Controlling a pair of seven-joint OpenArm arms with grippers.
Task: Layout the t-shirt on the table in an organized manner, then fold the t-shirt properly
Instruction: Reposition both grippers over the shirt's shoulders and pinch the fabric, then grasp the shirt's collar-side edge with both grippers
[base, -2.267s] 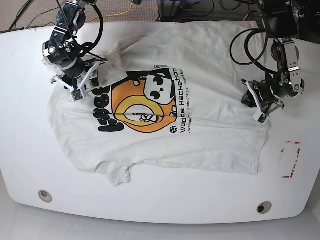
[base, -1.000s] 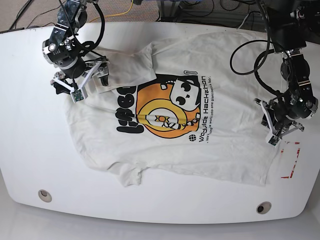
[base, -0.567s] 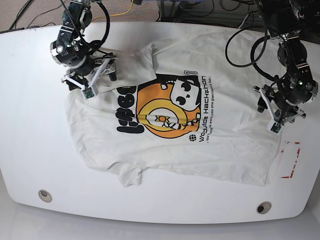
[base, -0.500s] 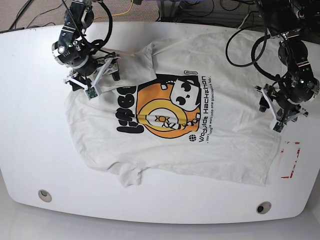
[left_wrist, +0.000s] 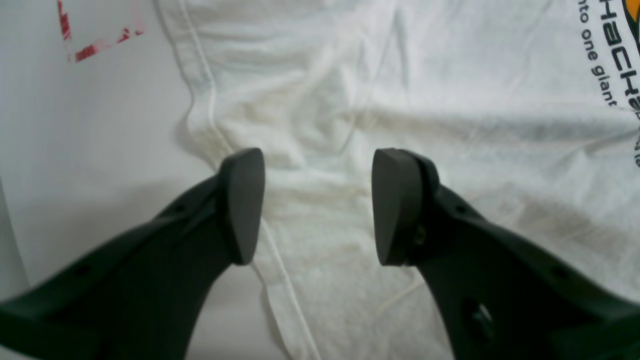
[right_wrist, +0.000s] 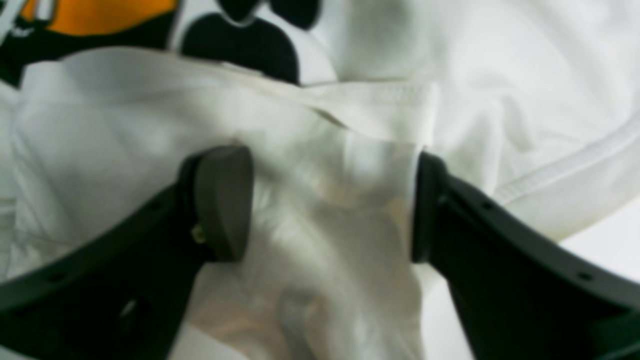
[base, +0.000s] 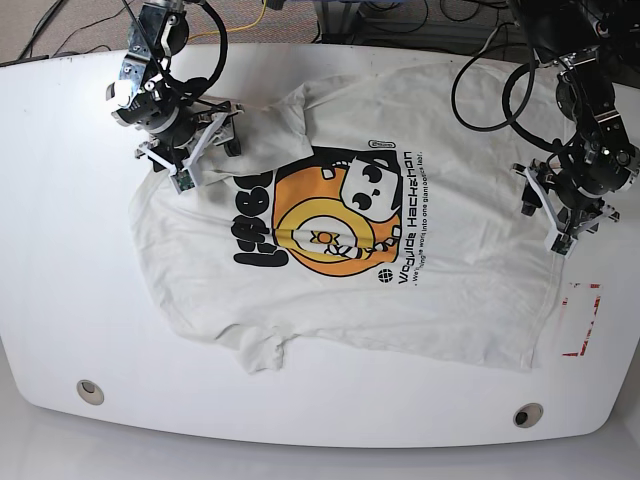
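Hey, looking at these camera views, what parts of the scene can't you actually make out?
- Right wrist view: blurred; whether the right gripper touches the t-shirt fabric bunched between its open jaws is unclear.
- Left wrist view: the black text lines are cut off by the frame edge.
- Base view: the small print is too small to read; the right arm hides the sleeve beneath it.

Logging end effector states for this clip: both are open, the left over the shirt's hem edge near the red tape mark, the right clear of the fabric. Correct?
Not quite. The right end effector is not clear of the fabric: the right wrist view shows bunched cloth of the t-shirt between its open fingers. The rest holds: the left end effector is open over the hem edge, near the red tape mark.
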